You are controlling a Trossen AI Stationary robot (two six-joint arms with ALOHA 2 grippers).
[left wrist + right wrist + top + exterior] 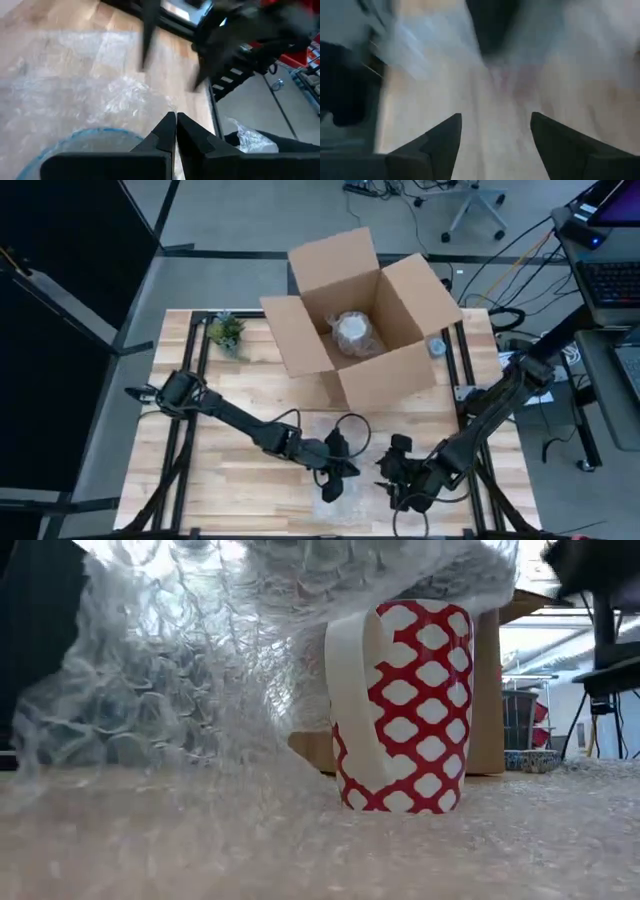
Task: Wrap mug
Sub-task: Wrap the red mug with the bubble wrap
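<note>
A red mug with a white lattice pattern stands upright on a sheet of bubble wrap, its white handle turned toward the low camera. The wrap rises beside the mug and arches over its top. My left gripper is near the table's front edge with its fingers shut above the wrap. My right gripper is just to its right, open, with nothing between its fingers. The arms hide the mug in the high view. My left gripper is shut on the bubble wrap, coming at it from above and slanting down. Its own fingers hide the place of contact, so the part and the number of layers cannot be told. The wrap's raised part hangs crumpled over the mug, and the rest lies on the table.
An open cardboard box stands at the middle of the table's far side, with a bundle wrapped in bubble wrap inside. A small potted plant stands at the far left. A small grey object lies right of the box.
</note>
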